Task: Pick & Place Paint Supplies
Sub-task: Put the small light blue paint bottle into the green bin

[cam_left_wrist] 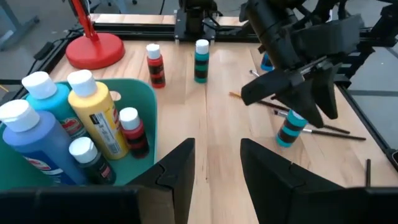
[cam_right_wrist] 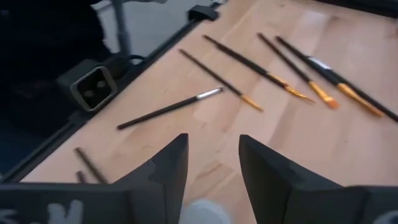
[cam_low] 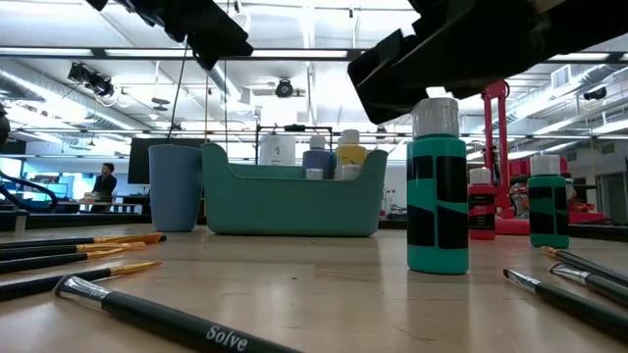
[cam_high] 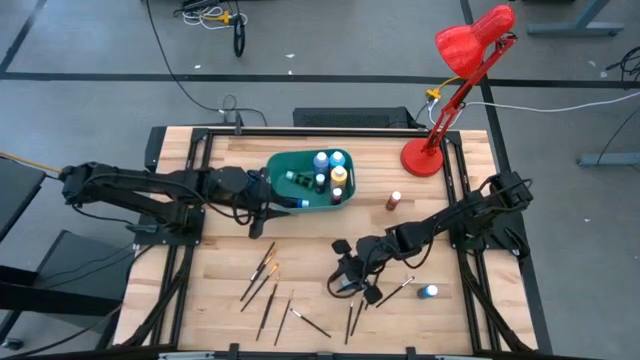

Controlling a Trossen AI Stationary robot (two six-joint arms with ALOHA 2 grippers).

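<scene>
Between right gripper parted fingers, a pale cap, hidden overhead.

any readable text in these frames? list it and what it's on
"Solve": pale script on the dark handle of the nearest brush in the low view; the word may run on past the frame edge.
Yellow bottle in the teal bin: printed label, too blurred to read.
Blue bottle in the bin: label too blurred to read.
No other text is legible.

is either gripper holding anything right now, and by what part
Nothing is held yet. The right gripper stands open over a teal bottle's cap; the left gripper is open, empty.
</scene>
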